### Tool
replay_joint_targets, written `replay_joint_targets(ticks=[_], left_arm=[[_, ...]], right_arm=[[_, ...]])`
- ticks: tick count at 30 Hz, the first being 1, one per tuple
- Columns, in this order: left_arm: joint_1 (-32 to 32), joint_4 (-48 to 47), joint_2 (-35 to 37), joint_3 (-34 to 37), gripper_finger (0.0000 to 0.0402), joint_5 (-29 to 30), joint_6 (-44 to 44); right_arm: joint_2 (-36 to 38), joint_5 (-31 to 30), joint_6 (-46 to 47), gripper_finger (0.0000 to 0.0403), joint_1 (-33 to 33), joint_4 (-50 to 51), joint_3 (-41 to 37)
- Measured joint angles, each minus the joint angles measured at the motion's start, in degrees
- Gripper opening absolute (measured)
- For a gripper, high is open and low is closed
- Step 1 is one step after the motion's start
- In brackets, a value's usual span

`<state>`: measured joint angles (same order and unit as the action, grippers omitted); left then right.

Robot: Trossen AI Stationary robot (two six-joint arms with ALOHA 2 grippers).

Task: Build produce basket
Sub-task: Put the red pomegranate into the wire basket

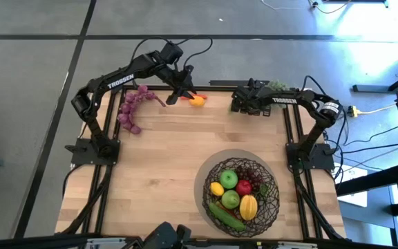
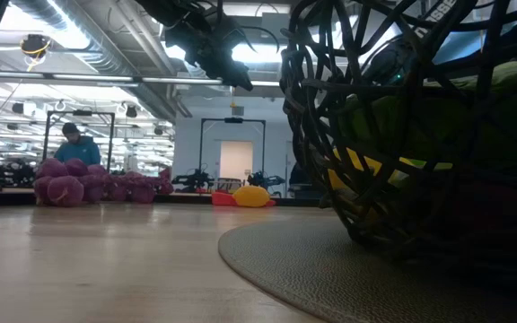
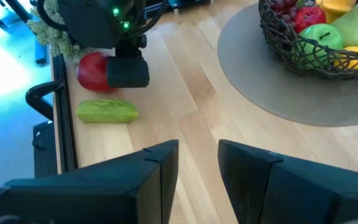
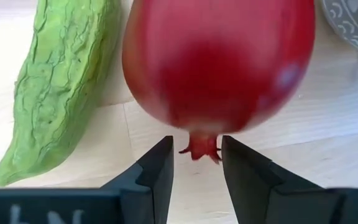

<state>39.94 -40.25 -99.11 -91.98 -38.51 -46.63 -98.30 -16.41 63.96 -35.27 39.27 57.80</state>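
The dark woven basket (image 1: pixel 242 196) stands on a round grey mat near the table's front right, with produce in it: apples, a lemon, a cucumber and grapes. At the far right, my right gripper (image 4: pixel 196 163) points down at a red pomegranate (image 4: pixel 219 62) lying on the table. Its open fingers stand on either side of the fruit's small crown (image 4: pixel 199 148). A bumpy green gourd (image 4: pixel 55 87) lies beside it. My left gripper (image 3: pixel 197 168) hangs open and holds nothing above the far edge, over a yellow-orange fruit (image 1: pixel 197 101). My right gripper comes at the pomegranate from above with the crown (image 4: pixel 199 148) between its fingertips. Whether the fingers touch the crown, I cannot tell. The pomegranate lies on the table.
Purple grapes (image 1: pixel 131 107) lie at the far left. A small red piece (image 2: pixel 223 197) lies beside the yellow-orange fruit. A leafy green bunch (image 1: pixel 276 86) sits at the far right edge behind my right arm. Bare wood stretches across the table's middle and near left.
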Motion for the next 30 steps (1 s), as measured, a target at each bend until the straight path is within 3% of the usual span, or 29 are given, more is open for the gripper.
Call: replay_joint_targets(ticks=[15, 30], left_arm=[[0.0, 0.0, 0.0, 0.0, 0.0103, 0.1, 0.0], [0.0, -0.1, 0.0, 0.0, 0.0103, 0.1, 0.1]], right_arm=[[0.0, -2.0, 0.0, 0.0099, -0.2, -0.7, 0.0], [0.0, 0.0, 0.0, 0.0101, -1.9, -1.0, 1.4]])
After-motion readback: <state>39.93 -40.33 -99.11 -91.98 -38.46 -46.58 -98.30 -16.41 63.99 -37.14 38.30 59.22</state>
